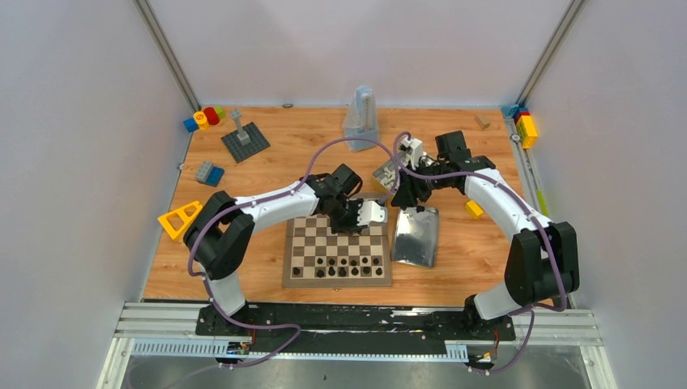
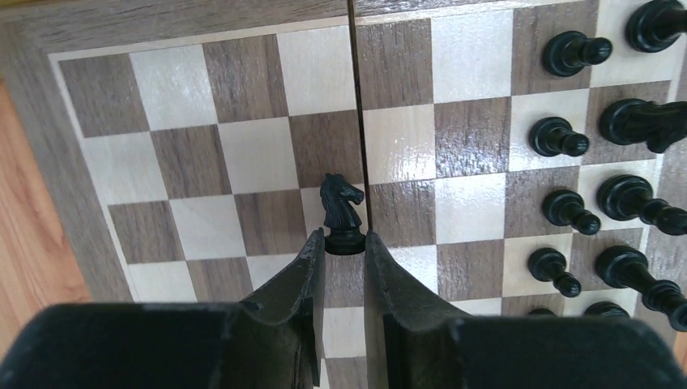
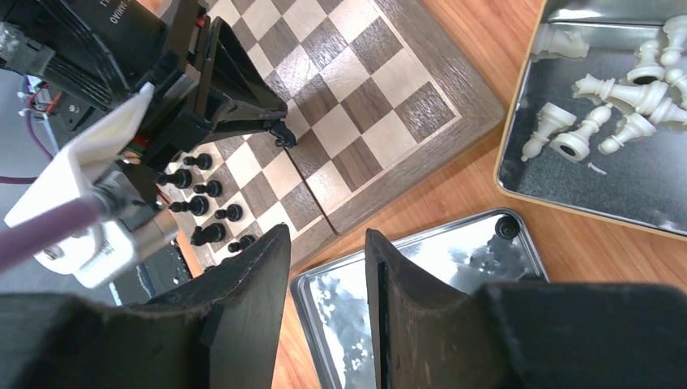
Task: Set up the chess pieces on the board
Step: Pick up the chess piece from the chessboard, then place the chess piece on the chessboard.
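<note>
Plain pale walls [image 1: 348,49] enclose a wooden table [image 1: 243,263].

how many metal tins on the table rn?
2. One tin sits off the far-right corner of the board and holds white pieces. A second tin lies beside the board's right edge. More could be hidden under the arms.

The board [image 1: 296,243] lies flat and open on the wooden surface [image 1: 267,166], its dark-brown and cream squares framed by a tan border. Glossy black pieces [image 1: 340,266] stand upright in 2 rows along its near edge. 1 black knight [image 2: 341,212] is held apart over the board near the centre seam (tipped over, base pinched between the left claw [image 2: 345,243] tips). The cream-white pieces [image 3: 616,97] lie off the board, most toppled, in a metal tin [image 3: 583,190].
</note>
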You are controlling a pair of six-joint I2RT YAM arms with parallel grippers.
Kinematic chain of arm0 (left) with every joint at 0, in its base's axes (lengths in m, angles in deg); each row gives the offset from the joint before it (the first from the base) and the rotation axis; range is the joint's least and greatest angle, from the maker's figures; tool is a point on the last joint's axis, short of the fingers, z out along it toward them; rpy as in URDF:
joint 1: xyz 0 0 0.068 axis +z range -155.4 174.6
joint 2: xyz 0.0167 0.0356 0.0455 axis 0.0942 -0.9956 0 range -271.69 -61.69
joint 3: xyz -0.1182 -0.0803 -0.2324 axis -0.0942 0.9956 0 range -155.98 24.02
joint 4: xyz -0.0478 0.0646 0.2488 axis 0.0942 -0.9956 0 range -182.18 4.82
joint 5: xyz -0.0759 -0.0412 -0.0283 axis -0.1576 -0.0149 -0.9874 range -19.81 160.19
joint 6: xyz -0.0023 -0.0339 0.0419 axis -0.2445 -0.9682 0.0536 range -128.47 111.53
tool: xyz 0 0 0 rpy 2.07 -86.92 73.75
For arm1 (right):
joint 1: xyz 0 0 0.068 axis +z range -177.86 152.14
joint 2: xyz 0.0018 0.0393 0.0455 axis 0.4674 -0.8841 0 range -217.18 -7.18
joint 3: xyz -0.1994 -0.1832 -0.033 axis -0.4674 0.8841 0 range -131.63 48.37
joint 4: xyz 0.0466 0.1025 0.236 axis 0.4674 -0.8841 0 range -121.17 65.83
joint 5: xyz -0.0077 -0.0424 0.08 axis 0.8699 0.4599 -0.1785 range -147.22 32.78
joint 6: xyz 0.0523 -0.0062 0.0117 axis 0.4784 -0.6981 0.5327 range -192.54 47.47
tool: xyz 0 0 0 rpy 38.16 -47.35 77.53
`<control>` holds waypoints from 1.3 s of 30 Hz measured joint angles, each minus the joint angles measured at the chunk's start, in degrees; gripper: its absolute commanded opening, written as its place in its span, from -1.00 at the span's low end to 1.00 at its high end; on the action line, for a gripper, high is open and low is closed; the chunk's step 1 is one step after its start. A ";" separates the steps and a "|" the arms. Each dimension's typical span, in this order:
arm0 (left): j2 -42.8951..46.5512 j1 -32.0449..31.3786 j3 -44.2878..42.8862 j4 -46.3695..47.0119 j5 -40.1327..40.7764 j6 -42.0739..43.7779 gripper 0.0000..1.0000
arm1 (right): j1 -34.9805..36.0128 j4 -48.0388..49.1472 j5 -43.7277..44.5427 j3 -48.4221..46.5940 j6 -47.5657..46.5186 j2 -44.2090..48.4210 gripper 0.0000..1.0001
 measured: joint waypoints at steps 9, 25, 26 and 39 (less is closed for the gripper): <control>14.51 2.64 9.57 10.45 -0.24 -7.72 -0.68 | 0.00 -0.44 -10.73 -3.89 2.58 -1.81 -0.16; 20.68 2.36 10.80 17.75 3.06 -15.65 -0.62 | 3.82 -0.55 -24.15 -11.19 8.74 -16.02 -0.13; 20.68 2.21 10.80 17.77 3.23 -15.80 -0.62 | 4.04 -0.57 -24.46 -11.47 8.92 -16.48 -0.13; 20.68 1.42 10.80 17.77 4.13 -16.31 -0.61 | 5.38 -1.14 -26.36 -14.67 10.40 -21.11 -0.21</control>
